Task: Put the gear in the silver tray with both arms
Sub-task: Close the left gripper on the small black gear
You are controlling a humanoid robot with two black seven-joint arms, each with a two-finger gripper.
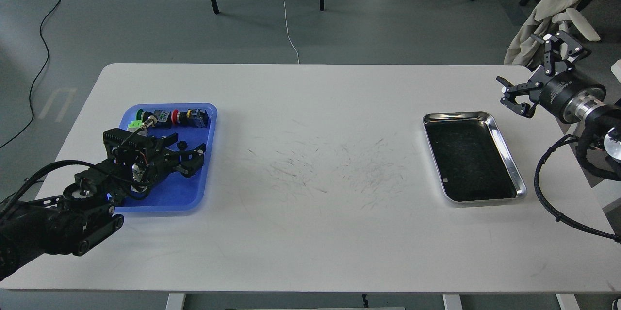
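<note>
A small black ring-shaped piece, apparently the gear [182,145], lies in the blue plastic tray [194,192] at the table's left. My left gripper [186,151] hovers low over that tray, open, with one finger on each side of the gear. I cannot tell whether the fingers touch it. The silver tray [456,116] sits at the right of the table, its dark inside bare. My right gripper [526,71] hangs open in the air beyond the silver tray's far right corner and holds nothing.
Several push-button parts in red, green, yellow and black [172,117] line the blue tray's far edge. The white table [310,232] has scuff marks in the middle. Chair legs, cables and a draped cloth [543,14] stand beyond the table.
</note>
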